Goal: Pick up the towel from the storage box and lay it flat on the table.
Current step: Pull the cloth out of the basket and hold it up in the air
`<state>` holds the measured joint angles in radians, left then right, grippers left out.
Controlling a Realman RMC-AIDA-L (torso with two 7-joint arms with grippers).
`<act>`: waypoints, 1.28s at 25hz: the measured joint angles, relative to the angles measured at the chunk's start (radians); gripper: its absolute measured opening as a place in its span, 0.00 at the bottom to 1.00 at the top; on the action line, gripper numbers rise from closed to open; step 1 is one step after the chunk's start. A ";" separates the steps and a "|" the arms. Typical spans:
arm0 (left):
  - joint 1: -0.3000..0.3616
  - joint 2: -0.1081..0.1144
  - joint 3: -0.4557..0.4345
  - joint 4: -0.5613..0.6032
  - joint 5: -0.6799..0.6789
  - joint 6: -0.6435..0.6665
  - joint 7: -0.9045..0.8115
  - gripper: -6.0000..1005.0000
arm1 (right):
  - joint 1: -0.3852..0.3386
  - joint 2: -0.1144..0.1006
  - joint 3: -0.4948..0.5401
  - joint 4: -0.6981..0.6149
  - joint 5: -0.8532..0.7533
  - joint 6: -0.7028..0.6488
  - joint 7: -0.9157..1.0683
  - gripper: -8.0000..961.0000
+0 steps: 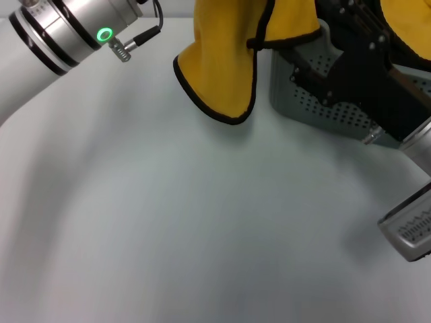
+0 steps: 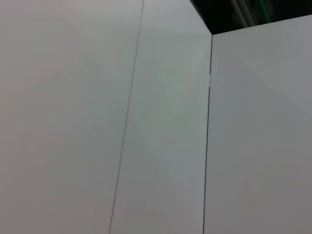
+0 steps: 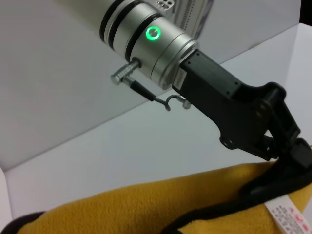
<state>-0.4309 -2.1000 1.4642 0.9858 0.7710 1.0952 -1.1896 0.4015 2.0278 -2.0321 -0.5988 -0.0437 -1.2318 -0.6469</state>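
A yellow cloth (image 1: pixel 222 60) with black edging hangs above the table (image 1: pixel 202 222), its lower corner just over the white top. In the right wrist view my left gripper (image 3: pixel 286 158) is shut on the upper edge of the yellow cloth (image 3: pixel 146 204), near a white care label (image 3: pixel 287 217). My right gripper (image 1: pixel 340 30) is up against the cloth's other side, in front of the storage box (image 1: pixel 323 101). The grey perforated box stands at the back right, partly hidden by my right arm. The dark green towel is out of view.
My left arm (image 1: pixel 67 33), with a green ring light, crosses the top left of the head view. The left wrist view holds white panels (image 2: pixel 146 122) with thin seams and a dark gap at the top right. White table surface stretches across the front and left.
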 joint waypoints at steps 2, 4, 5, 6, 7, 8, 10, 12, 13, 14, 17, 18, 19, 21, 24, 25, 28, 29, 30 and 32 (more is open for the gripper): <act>-0.003 -0.001 0.004 -0.001 0.000 0.000 0.000 0.02 | 0.000 0.000 -0.023 -0.002 0.035 0.000 -0.045 0.80; -0.005 -0.001 0.009 -0.001 0.000 0.000 0.000 0.02 | 0.001 0.000 -0.043 -0.006 0.066 0.000 -0.083 0.80; -0.008 -0.001 0.011 -0.001 0.000 0.000 0.000 0.02 | 0.003 0.000 -0.054 -0.006 0.084 -0.001 -0.100 0.80; -0.009 -0.001 0.011 -0.002 0.000 0.001 0.000 0.02 | 0.003 0.000 -0.061 -0.006 0.096 -0.002 -0.110 0.80; -0.011 -0.001 0.012 -0.003 0.000 0.001 0.000 0.02 | 0.003 0.000 -0.070 -0.007 0.110 -0.003 -0.120 0.80; -0.012 -0.001 0.012 -0.004 -0.001 0.001 0.001 0.02 | 0.003 0.000 -0.084 -0.007 0.130 -0.008 -0.136 0.80; -0.013 -0.001 0.012 -0.005 -0.001 0.001 0.001 0.02 | 0.000 0.000 -0.106 -0.008 0.162 -0.024 -0.168 0.79; -0.012 -0.002 0.012 -0.005 -0.001 0.002 0.001 0.02 | -0.010 0.000 -0.136 -0.008 0.196 -0.069 -0.197 0.78; -0.009 -0.002 0.012 -0.006 -0.001 0.002 0.001 0.02 | -0.016 0.000 -0.150 -0.006 0.211 -0.104 -0.207 0.78; -0.008 -0.002 0.012 -0.007 -0.001 0.002 0.001 0.02 | -0.021 0.000 -0.157 -0.002 0.220 -0.128 -0.210 0.77; -0.007 -0.002 0.012 -0.007 -0.001 0.002 0.001 0.02 | -0.032 0.000 -0.165 0.007 0.240 -0.166 -0.212 0.76; -0.007 -0.002 0.013 -0.007 -0.001 0.002 0.001 0.02 | -0.033 0.000 -0.169 0.011 0.258 -0.162 -0.212 0.75; -0.007 -0.002 0.015 -0.007 -0.001 0.002 0.001 0.02 | -0.033 0.000 -0.178 0.013 0.276 -0.156 -0.213 0.75; -0.007 -0.001 0.021 -0.007 -0.008 0.002 0.001 0.02 | -0.035 0.000 -0.204 0.016 0.313 -0.156 -0.215 0.73; -0.004 0.000 0.025 -0.007 -0.018 0.002 0.001 0.02 | -0.039 0.000 -0.224 0.016 0.338 -0.159 -0.214 0.72; -0.003 0.000 0.025 -0.007 -0.019 0.002 0.001 0.02 | -0.040 0.000 -0.226 0.017 0.339 -0.158 -0.213 0.71; 0.000 0.000 0.030 -0.008 -0.020 0.001 0.000 0.02 | -0.041 0.000 -0.227 0.017 0.346 -0.151 -0.210 0.70; 0.002 0.000 0.035 -0.009 -0.021 0.001 -0.001 0.02 | -0.041 0.000 -0.227 0.017 0.349 -0.150 -0.209 0.69; 0.003 0.000 0.039 -0.009 -0.022 0.001 -0.001 0.02 | -0.041 0.000 -0.227 0.017 0.351 -0.150 -0.206 0.69; 0.007 0.000 0.045 -0.009 -0.025 0.001 -0.001 0.02 | -0.041 0.000 -0.227 0.017 0.354 -0.150 -0.198 0.68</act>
<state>-0.4243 -2.0999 1.5096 0.9771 0.7465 1.0967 -1.1911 0.3602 2.0279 -2.2593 -0.5822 0.3108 -1.3818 -0.8449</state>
